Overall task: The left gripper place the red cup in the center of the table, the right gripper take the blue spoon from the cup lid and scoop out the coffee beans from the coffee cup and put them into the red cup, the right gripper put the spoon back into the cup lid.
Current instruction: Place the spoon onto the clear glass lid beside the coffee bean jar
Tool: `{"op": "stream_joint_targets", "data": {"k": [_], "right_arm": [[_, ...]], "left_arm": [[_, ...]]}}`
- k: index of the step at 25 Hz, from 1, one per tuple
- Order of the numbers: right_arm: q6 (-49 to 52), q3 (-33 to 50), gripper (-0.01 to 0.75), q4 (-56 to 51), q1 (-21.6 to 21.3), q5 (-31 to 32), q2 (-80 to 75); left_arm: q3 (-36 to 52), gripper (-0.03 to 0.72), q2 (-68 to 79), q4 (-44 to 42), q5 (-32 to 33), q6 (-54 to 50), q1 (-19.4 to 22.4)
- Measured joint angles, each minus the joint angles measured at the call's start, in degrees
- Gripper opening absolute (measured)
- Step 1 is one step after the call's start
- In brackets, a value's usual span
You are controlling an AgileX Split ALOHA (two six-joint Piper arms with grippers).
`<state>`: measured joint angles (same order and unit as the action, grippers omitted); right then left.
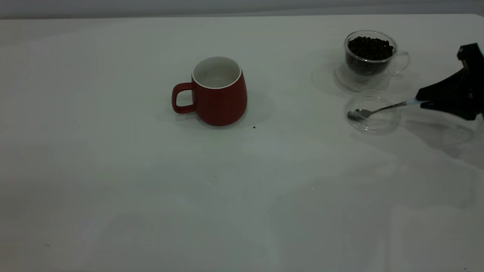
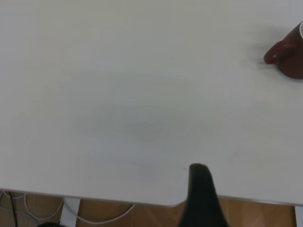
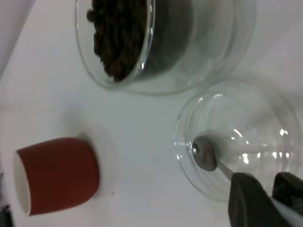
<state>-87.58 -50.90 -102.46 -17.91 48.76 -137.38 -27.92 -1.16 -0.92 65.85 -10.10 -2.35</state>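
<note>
Table (image 1: 113,189) holds one red cup (image 1: 219,94) upright at its center, one clear cup lid (image 1: 372,113) at right, and, farther back, one glass coffee cup (image 1: 370,56) of beans. Right gripper (image 1: 423,102) reaches in low, clenching the spoon (image 1: 374,110), bowl in the lid. Left gripper (image 2: 201,189): open and empty.

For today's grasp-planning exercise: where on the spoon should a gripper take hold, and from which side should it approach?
Grip the spoon by its blue handle end, coming from the table's right side. The bowl rests in the clear cup lid while the handle slopes up and out over the rim, free and reachable. The right gripper is already at that end, its jaws around the handle.
</note>
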Motion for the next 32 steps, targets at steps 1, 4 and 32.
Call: {"op": "stream_joint_targets", "data": {"k": [1,4,32], "right_arm": [[0.00,-0.13,0.102,0.00,0.00,0.55,-0.63],[0.05,-0.40,0.102,0.00,0.00,1.39,-1.34],[-4.18,-0.47,0.535,0.00,0.51,-4.76,-1.79]], "left_arm": [[0.00,0.587,0.00,0.00,0.00,0.00,0.00],[0.00,0.587,0.00,0.00,0.00,0.00,0.00],[0.00,0.587,0.00,0.00,0.00,0.18,0.00]]}}
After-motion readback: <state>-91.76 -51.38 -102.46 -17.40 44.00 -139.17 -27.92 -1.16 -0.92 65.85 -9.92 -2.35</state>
